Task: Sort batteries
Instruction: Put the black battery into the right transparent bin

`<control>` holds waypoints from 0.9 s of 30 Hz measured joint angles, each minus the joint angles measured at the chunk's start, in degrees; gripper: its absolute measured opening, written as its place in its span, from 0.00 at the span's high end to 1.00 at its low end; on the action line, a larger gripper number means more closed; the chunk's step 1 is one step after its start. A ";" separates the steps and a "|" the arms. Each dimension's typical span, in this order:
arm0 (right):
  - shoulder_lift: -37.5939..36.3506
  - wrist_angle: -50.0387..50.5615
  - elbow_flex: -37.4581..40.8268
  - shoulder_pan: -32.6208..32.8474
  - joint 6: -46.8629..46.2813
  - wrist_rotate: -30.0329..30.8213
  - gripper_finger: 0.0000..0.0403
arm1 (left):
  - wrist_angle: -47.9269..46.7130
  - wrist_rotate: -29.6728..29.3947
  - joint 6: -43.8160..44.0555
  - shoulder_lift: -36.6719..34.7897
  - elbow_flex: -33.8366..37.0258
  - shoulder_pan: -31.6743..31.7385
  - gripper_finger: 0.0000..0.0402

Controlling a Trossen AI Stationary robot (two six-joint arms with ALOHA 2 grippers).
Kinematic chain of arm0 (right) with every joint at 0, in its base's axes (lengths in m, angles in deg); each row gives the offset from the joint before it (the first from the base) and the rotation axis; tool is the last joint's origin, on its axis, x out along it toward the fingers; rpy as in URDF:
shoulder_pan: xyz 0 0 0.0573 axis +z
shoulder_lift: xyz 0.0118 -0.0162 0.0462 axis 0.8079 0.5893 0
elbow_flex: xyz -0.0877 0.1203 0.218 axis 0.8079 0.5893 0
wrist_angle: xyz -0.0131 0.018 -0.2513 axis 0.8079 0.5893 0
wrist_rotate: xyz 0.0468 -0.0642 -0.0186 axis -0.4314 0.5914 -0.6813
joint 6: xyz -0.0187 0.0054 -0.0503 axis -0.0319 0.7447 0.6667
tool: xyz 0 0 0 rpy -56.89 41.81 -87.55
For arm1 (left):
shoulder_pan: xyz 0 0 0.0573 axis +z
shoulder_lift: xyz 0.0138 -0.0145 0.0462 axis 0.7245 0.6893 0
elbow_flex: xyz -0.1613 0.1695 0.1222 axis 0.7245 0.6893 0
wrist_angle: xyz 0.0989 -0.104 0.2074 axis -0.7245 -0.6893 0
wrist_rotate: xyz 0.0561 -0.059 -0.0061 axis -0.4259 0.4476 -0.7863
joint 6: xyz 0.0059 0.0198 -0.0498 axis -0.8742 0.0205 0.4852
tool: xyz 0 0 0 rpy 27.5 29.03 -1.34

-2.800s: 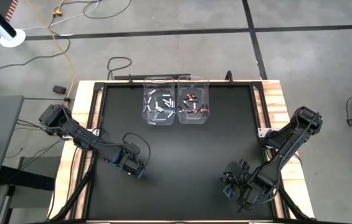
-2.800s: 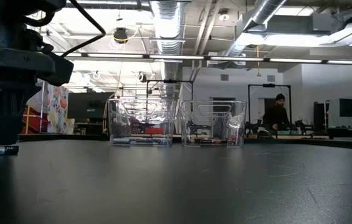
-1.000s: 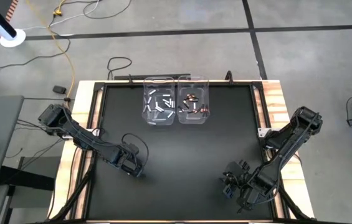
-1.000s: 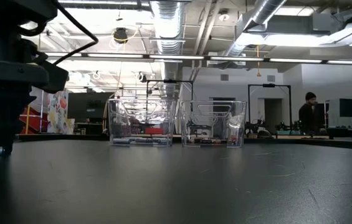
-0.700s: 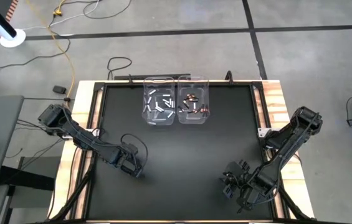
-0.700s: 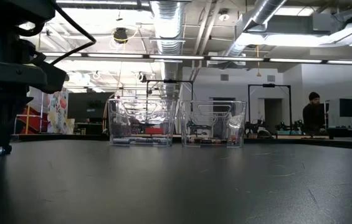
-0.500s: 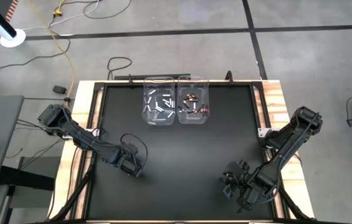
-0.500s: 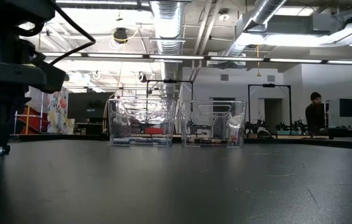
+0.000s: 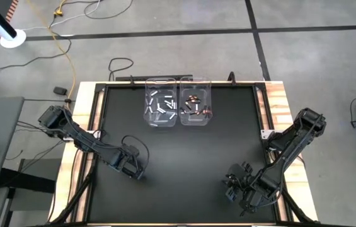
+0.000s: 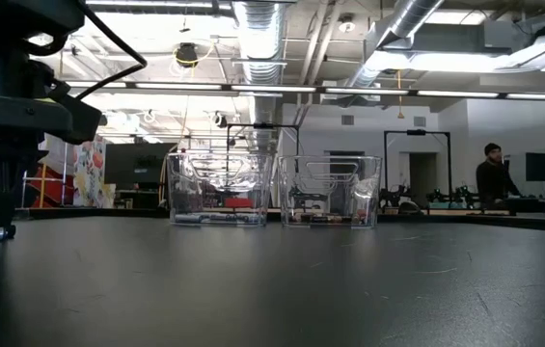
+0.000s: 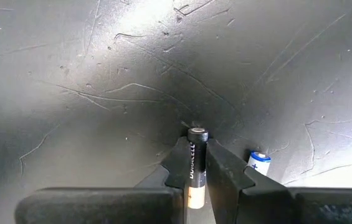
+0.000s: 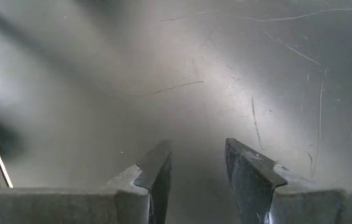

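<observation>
clear bins (image 9: pixel 178 101) of sorted batteries (image 9: pixel 160 104)

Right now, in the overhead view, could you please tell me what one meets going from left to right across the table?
Left tool → bin of white batteries → bin of copper-and-black batteries → right tool.

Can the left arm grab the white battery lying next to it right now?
Probably not yet. The left gripper is already shut on a black-and-copper battery, so it has no room for the white battery beside it.
</observation>
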 joint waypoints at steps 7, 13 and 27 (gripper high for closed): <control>0.00 0.17 0.00 0.00 -0.02 0.00 0.59 | -0.85 -0.02 -2.27 0.13 -1.17 0.99 0.92; 0.00 0.17 0.00 -0.16 -0.12 0.01 0.59 | -3.52 -0.05 -10.02 0.20 -3.00 5.75 0.92; -0.02 0.15 0.00 -5.48 -2.56 -0.01 0.59 | -3.81 -0.63 -50.10 0.11 -17.42 27.28 0.92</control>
